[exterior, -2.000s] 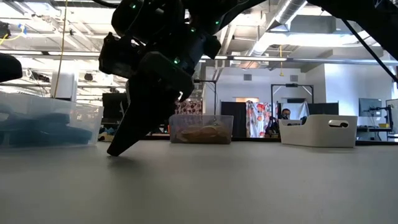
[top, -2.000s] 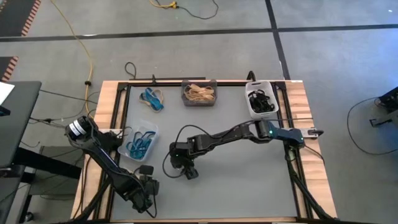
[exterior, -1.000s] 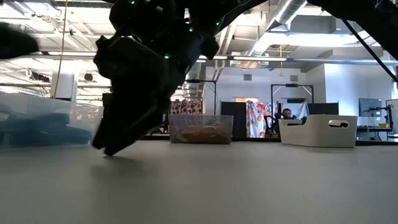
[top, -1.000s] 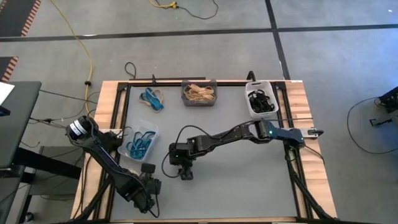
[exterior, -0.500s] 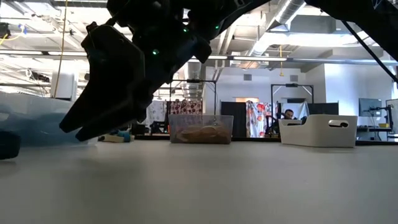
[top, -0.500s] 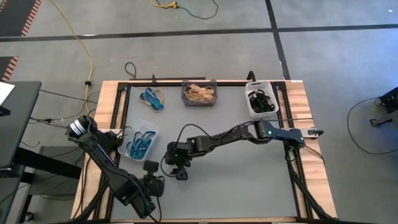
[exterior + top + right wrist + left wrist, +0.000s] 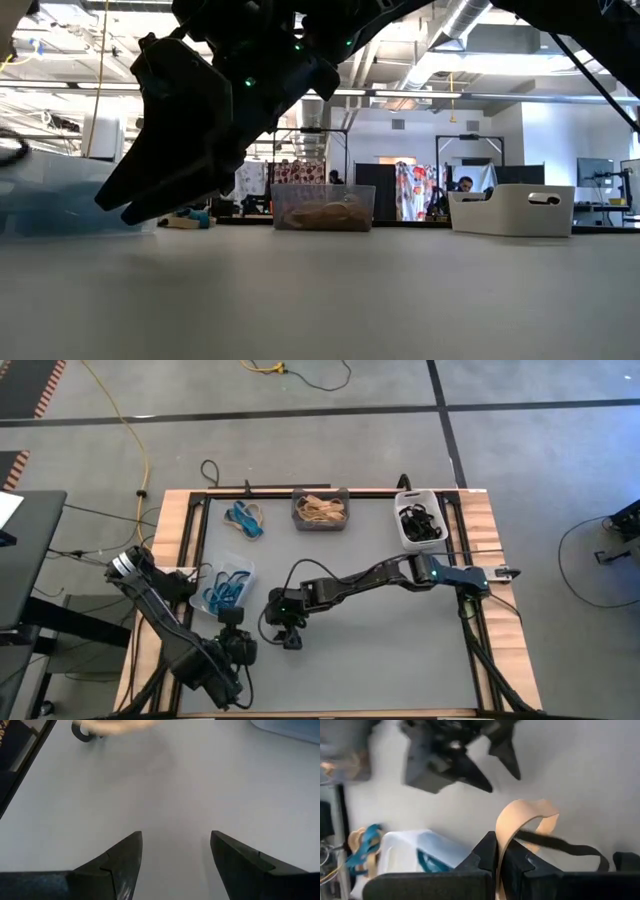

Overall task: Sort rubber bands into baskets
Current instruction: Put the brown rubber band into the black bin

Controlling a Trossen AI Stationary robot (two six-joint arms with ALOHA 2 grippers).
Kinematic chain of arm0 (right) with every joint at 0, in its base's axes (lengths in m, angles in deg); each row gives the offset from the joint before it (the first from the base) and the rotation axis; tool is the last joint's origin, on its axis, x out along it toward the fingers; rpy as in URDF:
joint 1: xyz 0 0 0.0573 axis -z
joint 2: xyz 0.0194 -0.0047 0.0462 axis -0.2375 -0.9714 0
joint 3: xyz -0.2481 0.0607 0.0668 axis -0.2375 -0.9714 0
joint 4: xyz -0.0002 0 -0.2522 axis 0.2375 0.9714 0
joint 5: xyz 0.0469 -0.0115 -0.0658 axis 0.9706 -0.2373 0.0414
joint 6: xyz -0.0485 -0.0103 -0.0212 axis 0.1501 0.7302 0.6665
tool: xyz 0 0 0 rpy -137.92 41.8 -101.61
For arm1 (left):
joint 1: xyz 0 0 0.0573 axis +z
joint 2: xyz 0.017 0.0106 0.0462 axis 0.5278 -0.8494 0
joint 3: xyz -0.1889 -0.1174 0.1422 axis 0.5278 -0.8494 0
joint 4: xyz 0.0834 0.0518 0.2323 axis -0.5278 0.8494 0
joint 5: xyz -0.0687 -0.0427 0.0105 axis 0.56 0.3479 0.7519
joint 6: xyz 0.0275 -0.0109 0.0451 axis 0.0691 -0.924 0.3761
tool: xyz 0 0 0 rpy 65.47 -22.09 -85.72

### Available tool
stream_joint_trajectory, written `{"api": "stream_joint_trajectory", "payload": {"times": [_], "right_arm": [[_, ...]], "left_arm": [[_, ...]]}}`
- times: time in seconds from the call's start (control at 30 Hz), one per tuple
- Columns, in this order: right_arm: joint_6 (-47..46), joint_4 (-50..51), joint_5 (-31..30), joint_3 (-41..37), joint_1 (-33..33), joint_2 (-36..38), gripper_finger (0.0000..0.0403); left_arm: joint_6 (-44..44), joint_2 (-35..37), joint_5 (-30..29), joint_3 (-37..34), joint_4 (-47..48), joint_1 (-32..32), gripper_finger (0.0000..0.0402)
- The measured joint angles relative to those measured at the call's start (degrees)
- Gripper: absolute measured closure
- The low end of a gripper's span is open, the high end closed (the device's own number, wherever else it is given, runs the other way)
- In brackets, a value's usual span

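Observation:
My left gripper (image 7: pixel 236 643) hangs above the mat's near left part, shut on a tan rubber band (image 7: pixel 522 812); a black band (image 7: pixel 565 847) trails beside it. My right gripper (image 7: pixel 289 641) stands open just to its right, low over the bare mat (image 7: pixel 175 785), with nothing between its fingers. A clear basket (image 7: pixel 243 566) with blue bands sits at the left. A basket (image 7: pixel 320 493) of tan bands is at the far middle, and a white basket (image 7: pixel 402 530) of black bands at the far right. Loose blue bands (image 7: pixel 245 518) lie on the mat at the far left. My left gripper pinches one end of the tan band's loop (image 7: pixel 501 837) between its two fingers, which slant downward. The loop arches out past the fingertips, clear of the mat. Whether the black band is also caught between the fingers, I cannot tell.
The grey mat (image 7: pixel 400 640) lies open to the right and near side of both grippers. The right arm (image 7: pixel 370 573) stretches across the mat's middle. In the low view the right gripper (image 7: pixel 130 205) fills the left foreground, in front of the clear basket (image 7: pixel 60 195).
My left gripper has risen from the mat with the tan band, which now hangs clear, and has shifted a little toward the far edge. My right gripper has tipped its fingers up toward level and stayed open, almost in place.

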Motion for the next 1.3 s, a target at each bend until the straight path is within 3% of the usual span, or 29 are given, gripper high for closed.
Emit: {"api": "stream_joint_trajectory", "payload": {"times": [0.33, 0.47, 0.67, 0.97, 1.3], "right_arm": [[0.00, 0.00, -0.07, 0.04, 0.00, 0.09, 0.0138], [-0.02, -0.02, -0.07, 0.04, 0.00, 0.09, 0.0138], [-0.02, -1.48, -0.07, 0.04, 0.00, 0.09, 0.0138], [-1.41, -2.97, -0.19, 0.09, 0.01, 0.15, 0.0138], [10.08, -12.11, 0.13, 0.09, -2.05, 0.15, 0.0138]], "left_arm": [[-0.92, 0.06, -6.91, 9.68, 6.86, -1.42, 0.0401], [0.30, 0.07, -10.48, 11.26, 6.82, -1.51, 0.0401], [1.10, 0.09, -10.53, 11.27, 6.85, -1.22, 0.0401], [-0.18, 0.09, -3.76, 11.27, 6.84, -1.22, 0.0401], [-4.34, 0.09, 1.64, 11.27, 6.80, -1.79, 0.0401]]}}
